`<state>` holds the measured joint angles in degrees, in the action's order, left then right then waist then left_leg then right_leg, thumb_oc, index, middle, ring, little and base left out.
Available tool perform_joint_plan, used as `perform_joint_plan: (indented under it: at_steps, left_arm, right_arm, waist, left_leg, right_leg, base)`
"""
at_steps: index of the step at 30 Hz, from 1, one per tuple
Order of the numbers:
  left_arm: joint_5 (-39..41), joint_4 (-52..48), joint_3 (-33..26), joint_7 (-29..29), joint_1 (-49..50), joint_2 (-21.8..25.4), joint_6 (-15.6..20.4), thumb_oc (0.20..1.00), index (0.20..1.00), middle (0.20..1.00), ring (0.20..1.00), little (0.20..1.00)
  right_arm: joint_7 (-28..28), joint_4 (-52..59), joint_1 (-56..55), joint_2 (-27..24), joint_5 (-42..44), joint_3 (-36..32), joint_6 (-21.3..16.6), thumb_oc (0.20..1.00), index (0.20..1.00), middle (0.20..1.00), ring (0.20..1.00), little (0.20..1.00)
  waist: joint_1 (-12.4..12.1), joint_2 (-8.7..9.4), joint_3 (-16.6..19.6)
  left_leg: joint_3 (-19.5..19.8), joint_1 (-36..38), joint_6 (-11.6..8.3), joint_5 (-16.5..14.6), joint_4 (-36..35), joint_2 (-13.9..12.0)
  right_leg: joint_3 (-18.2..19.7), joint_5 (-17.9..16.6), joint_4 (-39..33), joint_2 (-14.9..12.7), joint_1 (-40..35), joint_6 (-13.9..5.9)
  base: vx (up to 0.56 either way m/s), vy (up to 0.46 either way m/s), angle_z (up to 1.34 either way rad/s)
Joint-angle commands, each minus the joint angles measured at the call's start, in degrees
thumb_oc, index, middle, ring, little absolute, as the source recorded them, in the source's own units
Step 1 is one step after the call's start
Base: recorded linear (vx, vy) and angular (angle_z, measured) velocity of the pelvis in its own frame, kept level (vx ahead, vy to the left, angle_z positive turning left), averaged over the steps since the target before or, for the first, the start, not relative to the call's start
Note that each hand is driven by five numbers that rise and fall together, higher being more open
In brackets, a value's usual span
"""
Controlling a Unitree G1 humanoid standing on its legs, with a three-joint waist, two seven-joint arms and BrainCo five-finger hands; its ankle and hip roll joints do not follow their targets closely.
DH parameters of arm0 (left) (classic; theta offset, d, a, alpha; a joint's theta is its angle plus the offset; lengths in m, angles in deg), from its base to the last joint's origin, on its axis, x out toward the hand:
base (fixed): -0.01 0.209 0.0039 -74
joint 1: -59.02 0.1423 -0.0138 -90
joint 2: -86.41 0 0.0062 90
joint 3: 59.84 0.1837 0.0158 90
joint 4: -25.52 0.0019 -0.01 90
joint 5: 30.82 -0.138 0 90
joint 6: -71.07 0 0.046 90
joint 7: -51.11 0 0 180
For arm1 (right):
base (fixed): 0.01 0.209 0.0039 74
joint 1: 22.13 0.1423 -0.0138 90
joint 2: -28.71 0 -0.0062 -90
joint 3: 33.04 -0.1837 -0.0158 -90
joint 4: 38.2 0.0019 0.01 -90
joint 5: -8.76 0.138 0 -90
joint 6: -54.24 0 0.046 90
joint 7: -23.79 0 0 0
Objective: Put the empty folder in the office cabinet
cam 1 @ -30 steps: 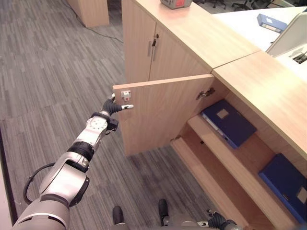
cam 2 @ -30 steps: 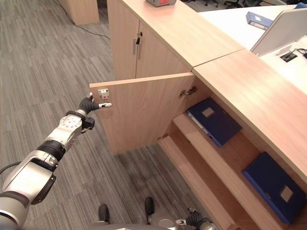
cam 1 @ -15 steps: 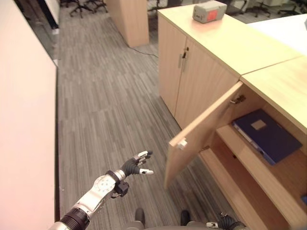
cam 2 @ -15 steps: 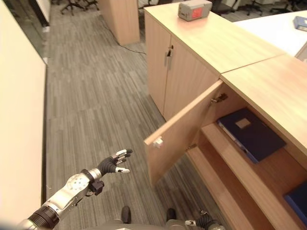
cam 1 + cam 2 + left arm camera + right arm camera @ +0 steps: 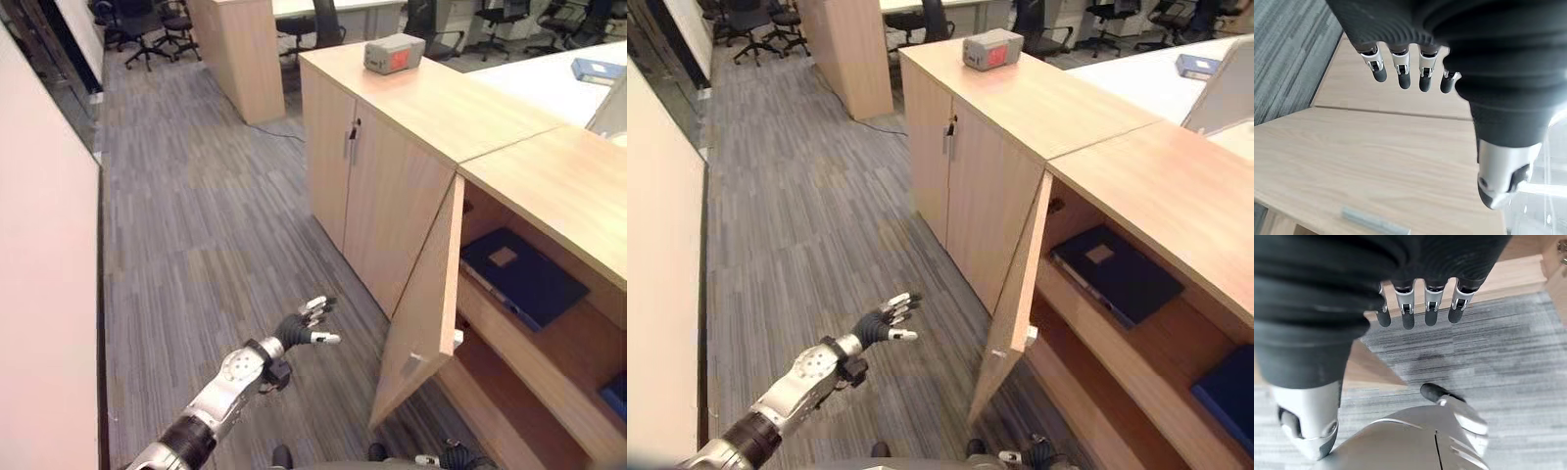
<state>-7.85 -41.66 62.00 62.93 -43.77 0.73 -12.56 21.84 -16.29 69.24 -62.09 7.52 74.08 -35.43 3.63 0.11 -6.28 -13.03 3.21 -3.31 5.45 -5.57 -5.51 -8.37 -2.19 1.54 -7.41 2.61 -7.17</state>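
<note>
Hanging over the grey carpet (image 5: 196, 225), the left hand (image 5: 296, 328) is reaching out with its fingers (image 5: 318, 305) spread and released, holding nothing, a little way short of the cabinet door (image 5: 423, 304). That door is standing about half open, seen nearly edge-on, with its lower corner near the floor. Behind it the office cabinet (image 5: 549, 294) is showing two wooden shelves: a dark blue folder (image 5: 521, 278) is lying flat on the upper shelf (image 5: 549, 338), with a pale label on its cover (whether it is empty cannot be told). A second blue folder (image 5: 1227, 390) is lying on the same shelf at the far right edge, partly cut off. The neighbouring cabinet (image 5: 377, 186) to the left is keeping both its doors closed, and a grey box with a red patch (image 5: 394, 53) is sitting on the counter (image 5: 460, 93) above it. Another blue folder (image 5: 596, 70) is lying on a white desk (image 5: 549, 83) in the background. The right hand (image 5: 1418, 308) is appearing in its own wrist view, fingers (image 5: 1407, 313) straight and relaxed, grasping nothing, pointing down over the carpet. In the left wrist view, the left fingers are likewise hanging straight in front of light wood panels.
</note>
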Motion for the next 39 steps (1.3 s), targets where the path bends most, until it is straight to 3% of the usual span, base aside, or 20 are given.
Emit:
perform_joint_plan:
  at_steps: [1, 3, 11, 14, 15, 18, 19, 20, 21, 22, 23, 24, 26, 28, 35, 39]
  left_arm:
    - [-2.6, 2.3, -1.5, -2.7, -6.9, -1.0, 2.0, 1.0, 1.0, 1.0, 1.0, 1.0]
    - [-2.6, 5.2, -1.7, -3.4, -9.0, -2.0, 2.0, 1.0, 1.0, 1.0, 1.0, 1.0]
    - [-0.6, 7.8, -2.5, -5.1, -9.9, -6.9, 1.8, 1.0, 1.0, 1.0, 1.0, 1.0]
    - [0.6, 9.2, -1.7, -5.4, -11.0, -9.0, 1.5, 1.0, 1.0, 1.0, 1.0, 1.0]
    - [1.3, 10.7, -1.0, -6.3, -13.0, -10.4, 1.3, 1.0, 1.0, 1.0, 1.0, 1.0]
    - [2.1, 13.4, -1.0, -8.4, -15.3, -11.7, 1.9, 1.0, 1.0, 1.0, 1.0, 1.0]
    - [2.7, 14.9, -1.3, -9.1, -16.1, -12.2, 2.0, 1.0, 1.0, 1.0, 1.0, 1.0]
    - [3.3, 17.5, -1.9, -10.0, -17.9, -13.0, 2.2, 1.0, 1.0, 1.0, 1.0, 1.0]
    - [3.6, 19.0, -2.2, -10.6, -19.2, -13.1, 2.4, 1.0, 1.0, 1.0, 1.0, 1.0]
    - [3.9, 20.3, -2.6, -11.2, -20.3, -12.9, 2.7, 1.0, 1.0, 1.0, 1.0, 1.0]
    - [4.7, 22.7, -3.7, -11.9, -22.9, -12.0, 2.9, 1.0, 1.0, 1.0, 1.0, 1.0]
    - [5.0, 24.3, -4.6, -12.2, -23.9, -11.8, 3.1, 1.0, 1.0, 1.0, 1.0, 1.0]
    - [3.9, 27.5, -6.5, -13.5, -26.2, -10.8, 3.7, 1.0, 1.0, 1.0, 1.0, 1.0]
    - [5.1, 27.4, -9.1, -14.1, -27.4, -7.5, 4.1, 1.0, 1.0, 1.0, 1.0, 1.0]
    - [2.3, 28.1, -11.4, -13.8, -26.2, -4.2, 3.9, 1.0, 1.0, 1.0, 1.0, 1.0]
    - [0.6, 27.7, -11.7, -13.5, -25.0, -3.2, 3.8, 1.0, 1.0, 1.0, 1.0, 1.0]
  right_arm:
    - [0.0, -0.7, -0.2, 0.6, -0.9, 1.8, 0.6, 1.0, 1.0, 1.0, 1.0, 1.0]
    - [-0.3, -0.9, -0.8, 0.3, -1.2, 2.0, 0.6, 1.0, 1.0, 1.0, 1.0, 1.0]
    - [-0.6, -2.9, -2.6, -2.2, -0.9, 1.2, 1.0, 1.0, 1.0, 1.0, 1.0, 1.0]
    - [-1.0, -2.8, -1.5, -3.0, -0.8, 1.9, 0.9, 1.0, 1.0, 1.0, 1.0, 1.0]
    - [-1.7, -2.3, -0.4, -3.5, -0.1, 2.6, 0.9, 1.0, 1.0, 1.0, 1.0, 1.0]
    - [-1.8, -1.2, 0.6, -3.8, 0.6, 4.0, 0.8, 1.0, 1.0, 1.0, 1.0, 1.0]
    - [-1.8, -0.8, 0.6, -3.9, 0.8, 4.5, 0.7, 1.0, 1.0, 1.0, 1.0, 1.0]
    - [-1.7, -0.4, 0.4, -4.0, 0.7, 5.3, 0.7, 1.0, 1.0, 1.0, 1.0, 1.0]
    - [-1.7, -0.1, 0.4, -4.1, 0.4, 5.8, 0.6, 1.0, 1.0, 1.0, 1.0, 1.0]
    - [-1.7, 0.0, 0.7, -4.1, 0.4, 6.2, 0.5, 1.0, 1.0, 1.0, 1.0, 1.0]
    - [-1.9, 0.4, 1.7, -4.6, 0.5, 6.5, 0.1, 1.0, 1.0, 1.0, 1.0, 1.0]
    - [-1.8, 0.4, 1.9, -4.7, 0.4, 6.7, 0.0, 1.0, 1.0, 1.0, 1.0, 1.0]
    - [-1.2, 0.7, 1.3, -4.6, 0.1, 7.0, -0.3, 1.0, 1.0, 1.0, 1.0, 1.0]
    - [-0.9, 0.5, 1.8, -3.6, 1.0, 6.6, -0.4, 1.0, 1.0, 1.0, 1.0, 1.0]
    - [0.6, -0.1, -0.9, -2.0, 0.1, 5.9, -0.1, 1.0, 1.0, 1.0, 1.0, 1.0]
    - [0.9, -0.5, -1.9, -1.6, 0.2, 5.1, 0.1, 1.0, 1.0, 1.0, 1.0, 1.0]
  waist:
    - [-0.1, 0.51, -2.4]
    - [0.9, 1.11, -1.7]
    - [5.1, 0.46, -0.1]
    - [7.2, 0.11, -1.1]
    - [7.1, 0.24, -2.9]
    - [8.1, 1.16, -3.0]
    - [7.7, 1.58, -3.0]
    - [6.9, 2.16, -2.8]
    - [6.4, 2.49, -2.7]
    - [5.6, 2.4, -2.7]
    - [3.9, 1.8, -2.8]
    - [3.9, 1.47, -2.8]
    - [5.1, 0.88, -1.5]
    - [5.5, 1.78, -0.2]
    - [5.9, 2.66, 0.5]
    - [5.8, 2.8, 0.7]
  left_leg:
    - [-0.4, 3.3, 0.42, -8.8, 0.6, 0.7]
    - [-2.3, 3.7, -0.11, -8.7, 1.1, 0.2]
    - [-7.6, 6.7, -2.42, -9.1, 4.9, -3.1]
    - [-10.7, 5.9, -3.91, -9.8, 12.7, -6.6]
    - [-8.1, 1.8, -5.6, -4.1, 21.6, -9.9]
    - [-3.9, 0.8, -5.3, -1.7, 25.9, -9.7]
    - [-1.6, -0.4, -4.56, -2.7, 25.2, -8.5]
    - [4.1, -2.0, -3.52, -6.7, 20.6, -5.6]
    - [7.5, -2.6, -3.32, -8.3, 17.2, -4.1]
    - [11.8, -3.5, -3.5, -7.8, 14.0, -2.6]
    - [20.8, -7.0, -3.73, -5.2, 9.7, -0.1]
    - [22.3, -6.2, -3.45, -5.4, 7.3, 0.2]
    - [18.8, -3.2, -3.24, -5.3, 3.7, -0.7]
    - [12.9, -0.5, -2.36, -5.4, 1.2, -0.4]
    - [8.8, 2.3, -0.98, -7.3, 0.6, 1.3]
    - [8.4, 2.8, -0.42, -7.9, 0.6, 1.9]
  right_leg:
    - [-9.0, -0.8, 7.7, -8.0, 2.0, -4.65]
    - [-11.0, -0.7, 4.5, -8.3, -0.1, -4.36]
    - [-4.2, 0.1, 0.3, -4.6, -1.9, -2.79]
    - [-1.0, 2.5, 1.6, -2.5, -1.6, -1.13]
    - [1.5, 3.4, 1.6, -0.3, -2.0, 0.5]
    - [6.4, 3.8, 2.1, 1.3, -0.9, 1.57]
    - [8.5, 3.9, 1.9, 1.4, -0.9, 1.3]
    - [11.7, 4.6, 1.9, 1.7, -1.7, 0.57]
    - [13.5, 4.7, 1.6, 1.7, -2.0, 0.19]
    - [15.6, 4.8, 1.2, 2.4, -2.5, -0.06]
    - [19.5, 5.0, 0.5, 3.9, -3.3, -0.23]
    - [21.6, 5.3, 0.7, 4.8, -3.4, -0.32]
    - [25.1, 4.2, -1.7, 4.5, -3.1, -1.6]
    - [27.5, 2.9, -2.3, 3.2, -1.5, -3.5]
    - [27.0, 2.7, -1.5, 0.9, -1.4, -5.42]
    - [26.7, 2.6, -1.0, 0.3, -1.1, -6.15]
  base:
    - [-0.02, -0.108, -1.3]
    - [0.03, -0.122, -0.81]
    - [0.09, -0.152, -0.53]
    - [0.0, -0.168, -0.52]
    - [0.0, -0.199, -0.64]
    - [0.03, -0.06, -1.31]
    - [0.19, 0.067, -1.43]
    - [0.26, 0.098, -1.16]
    - [0.32, 0.12, -0.91]
    - [0.31, 0.101, -1.4]
    - [0.27, 0.071, -1.57]
    - [0.24, 0.138, -2.51]
    - [0.14, 0.225, -2.4]
    - [0.08, 0.226, -1.35]
    - [0.04, 0.124, -0.46]
    - [0.01, 0.082, -0.07]
